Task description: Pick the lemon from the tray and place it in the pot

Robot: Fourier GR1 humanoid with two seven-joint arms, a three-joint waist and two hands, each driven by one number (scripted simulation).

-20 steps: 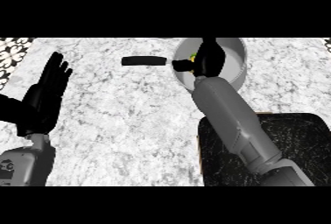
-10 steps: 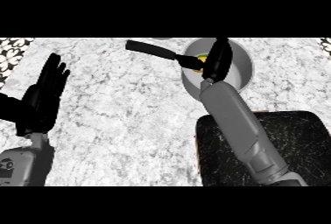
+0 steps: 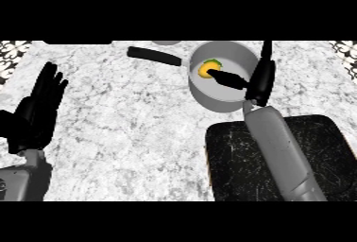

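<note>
Resting inside the pot (image 3: 225, 97), toward its far-left wall, the lemon (image 3: 207, 70) is recorded as delivered — yellow with a green patch.

Right hand (image 3: 259, 78): held over the pot's right rim, thumb stretched across to the lemon, long fingers pointing away past the rim; the hand is spread, nothing pinched. Whether the thumb tip touches the fruit cannot be told.

Pot handle (image 3: 154, 55): black, projecting left over the counter (image 3: 132, 137).

Tray (image 3: 233, 163): dark, near the lower right, partly covered by the forearm.

Left hand (image 3: 36, 111): at the left edge, fingers up, spread, at rest.

Step in hand: withdrawal. It is judged best done by lifting straight up before retracting, so the rim is not caught.

Against the frame half a second back, the hand is seen shifted right and opened — the lemon is now exposed.
</note>
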